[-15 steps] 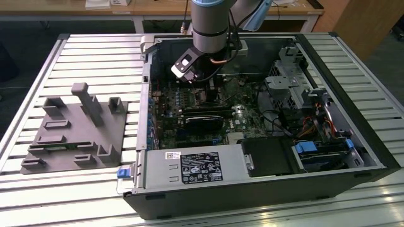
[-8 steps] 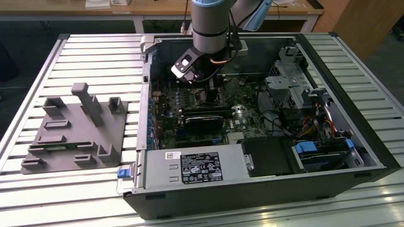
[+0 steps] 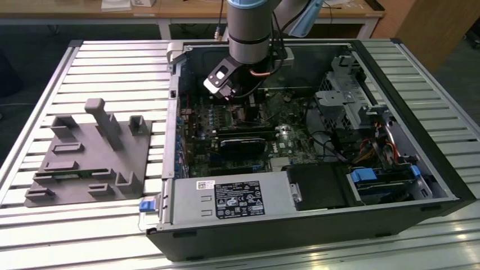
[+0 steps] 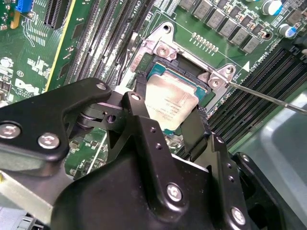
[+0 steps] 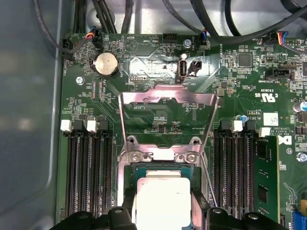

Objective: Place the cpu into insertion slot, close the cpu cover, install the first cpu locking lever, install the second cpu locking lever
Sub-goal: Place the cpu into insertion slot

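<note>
The end effector [image 4: 168,109] was closed on the cpu [image 4: 169,98], one black finger [image 4: 138,117] against each of two opposite edges. It carried the chip pale face up, directly over the insertion slot [image 4: 189,64]. Whether the chip already rested in the slot or hung just above it could not be told.

The cpu cover [image 5: 168,94] stood swung open from its hinge at the slot's far edge. A thin locking lever [image 4: 268,98] angled away from one corner of the slot, clear of the fingers.

The step in hand looked to be the seating. Doing it well would have meant holding the chip level and squaring its edges with the slot's rim. It should go straight down, never sliding sideways across the slot. The grip should loosen only once the chip lay flat all round, with the fingers kept off the open cover.
</note>
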Tool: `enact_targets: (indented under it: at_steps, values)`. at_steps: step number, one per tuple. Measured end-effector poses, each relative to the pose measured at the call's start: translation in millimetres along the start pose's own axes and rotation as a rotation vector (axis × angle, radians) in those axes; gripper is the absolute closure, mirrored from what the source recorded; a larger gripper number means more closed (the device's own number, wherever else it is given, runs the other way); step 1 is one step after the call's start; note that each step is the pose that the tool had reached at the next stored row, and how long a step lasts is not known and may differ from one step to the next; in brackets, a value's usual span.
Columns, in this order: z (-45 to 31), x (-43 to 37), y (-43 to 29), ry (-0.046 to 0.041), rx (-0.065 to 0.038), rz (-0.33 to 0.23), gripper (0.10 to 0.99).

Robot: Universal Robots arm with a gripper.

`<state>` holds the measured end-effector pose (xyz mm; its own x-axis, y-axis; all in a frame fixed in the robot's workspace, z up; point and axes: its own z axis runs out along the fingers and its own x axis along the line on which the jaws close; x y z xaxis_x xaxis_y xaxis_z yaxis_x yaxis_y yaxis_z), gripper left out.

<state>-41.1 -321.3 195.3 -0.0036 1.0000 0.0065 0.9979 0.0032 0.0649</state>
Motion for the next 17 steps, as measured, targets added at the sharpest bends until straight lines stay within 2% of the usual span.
enact_targets:
  at_steps: [17]
  values:
    - [2.2,0.0,-0.2,-0.0005,0.000,0.008,0.549]
